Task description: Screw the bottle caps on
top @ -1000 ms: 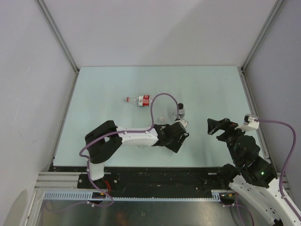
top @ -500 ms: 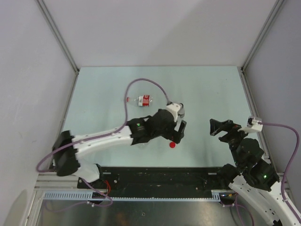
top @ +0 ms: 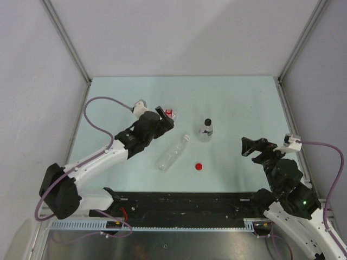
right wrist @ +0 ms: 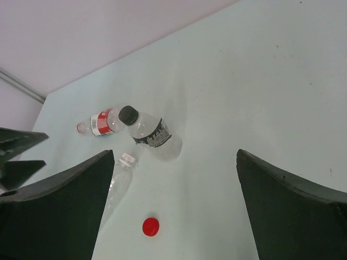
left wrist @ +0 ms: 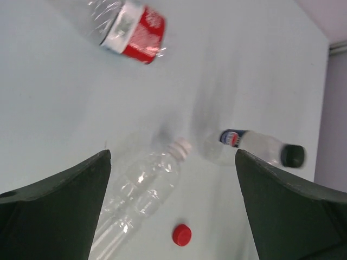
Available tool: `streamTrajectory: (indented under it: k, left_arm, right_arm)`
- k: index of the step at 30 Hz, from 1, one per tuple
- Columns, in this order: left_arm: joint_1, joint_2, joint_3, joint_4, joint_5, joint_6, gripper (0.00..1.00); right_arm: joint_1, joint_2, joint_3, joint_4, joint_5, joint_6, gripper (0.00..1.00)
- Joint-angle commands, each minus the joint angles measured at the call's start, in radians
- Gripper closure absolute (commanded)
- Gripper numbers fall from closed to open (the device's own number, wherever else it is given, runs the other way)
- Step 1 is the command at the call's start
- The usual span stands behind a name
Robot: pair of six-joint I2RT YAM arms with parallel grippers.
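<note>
No text, brand, number or sign is legible in any view.

Lying bottle (left wrist: 124,27), toward the far edge of the tabletop (top: 244,97): red-and-white label (left wrist: 138,37), print too blurred to read.

Upright black-capped bottle (right wrist: 149,131), near the tabletop's middle: dark label band (right wrist: 156,136) with white marks and a small blue-and-red emblem (left wrist: 231,138). Neither can be read.

I see the red cap (top: 199,166) loose at six o'clock of the upright black-capped bottle (top: 206,129); clear bottle (top: 172,153) and red-labelled bottle (top: 171,114) lie flat.
</note>
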Motion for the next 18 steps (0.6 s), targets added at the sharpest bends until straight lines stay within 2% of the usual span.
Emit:
streamTrajectory:
  k: [1,5,7,18]
  left_arm:
    - [0.075,0.062,-0.087,0.207,0.086,-0.165,0.00]
    - [0.154,0.145,-0.211,0.517,0.199,-0.249,0.01]
    - [0.186,0.207,-0.219,0.595,0.219,-0.279,0.01]
    - [0.266,0.496,-0.087,0.634,0.160,-0.328,0.00]
  right_arm:
    - [-0.005,-0.001,-0.006,0.029,0.021,-0.013,0.01]
    - [-0.004,-0.003,-0.009,0.031,0.024,-0.019,0.01]
    - [-0.004,-0.005,-0.008,0.030,0.025,-0.021,0.01]
    - [-0.005,-0.026,-0.009,0.026,0.039,-0.022,0.01]
